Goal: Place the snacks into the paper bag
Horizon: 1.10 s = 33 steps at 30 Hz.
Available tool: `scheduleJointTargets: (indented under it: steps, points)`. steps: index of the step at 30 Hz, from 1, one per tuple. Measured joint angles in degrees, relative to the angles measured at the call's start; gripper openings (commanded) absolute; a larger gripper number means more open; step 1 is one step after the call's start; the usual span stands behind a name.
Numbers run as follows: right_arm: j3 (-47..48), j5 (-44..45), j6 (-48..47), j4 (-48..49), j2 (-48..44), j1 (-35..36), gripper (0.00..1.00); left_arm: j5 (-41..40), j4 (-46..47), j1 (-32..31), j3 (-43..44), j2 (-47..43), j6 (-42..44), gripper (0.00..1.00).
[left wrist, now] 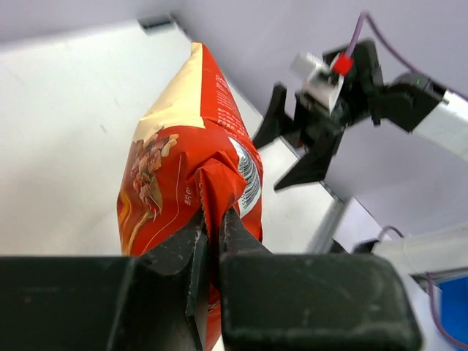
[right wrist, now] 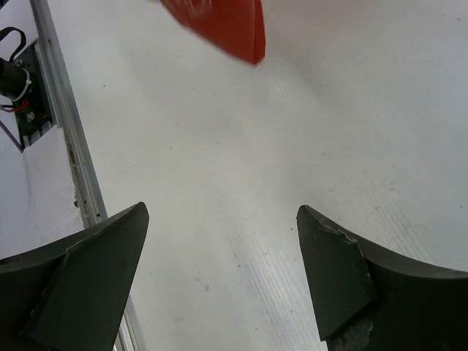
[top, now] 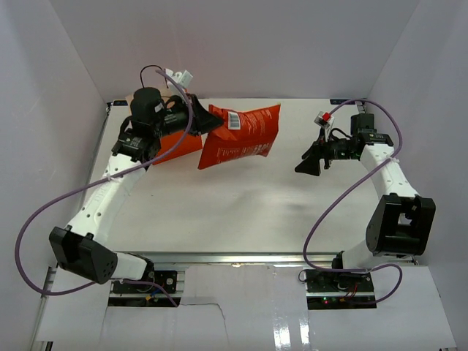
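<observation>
The large red chip bag (top: 241, 135) hangs in the air above the back of the table, pinched at its crimped left edge by my left gripper (top: 203, 124). In the left wrist view the left gripper (left wrist: 212, 219) is shut on the bag's seam (left wrist: 183, 168). The orange paper bag (top: 183, 148) stands just behind and left of the chip bag, mostly hidden by my left arm. My right gripper (top: 307, 162) is open and empty at the right, pointing toward the chip bag. It (right wrist: 223, 212) hovers over bare table, with a corner of the chip bag (right wrist: 227, 22) ahead. No small candy packets are in view.
White walls enclose the table (top: 241, 212) at the back and both sides. The right gripper also shows in the left wrist view (left wrist: 270, 162), beyond the chip bag. A metal rail (right wrist: 66, 139) runs along the table's near edge.
</observation>
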Motion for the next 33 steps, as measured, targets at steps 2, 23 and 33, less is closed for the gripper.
scheduleJointTargets:
  steps: [2,23,33]
  points:
    - [0.0,0.2,0.48,0.98,-0.9,0.0,0.88,-0.72,-3.52,1.07,6.99,0.42,3.8,0.0]
    - [-4.07,1.9,0.35,3.23,-2.51,0.0,0.92,-9.73,-11.13,13.77,38.66,9.01,27.76,0.0]
    - [-5.44,1.86,0.11,4.02,-2.45,0.0,0.98,-16.76,-10.56,14.4,42.64,8.72,33.99,0.0]
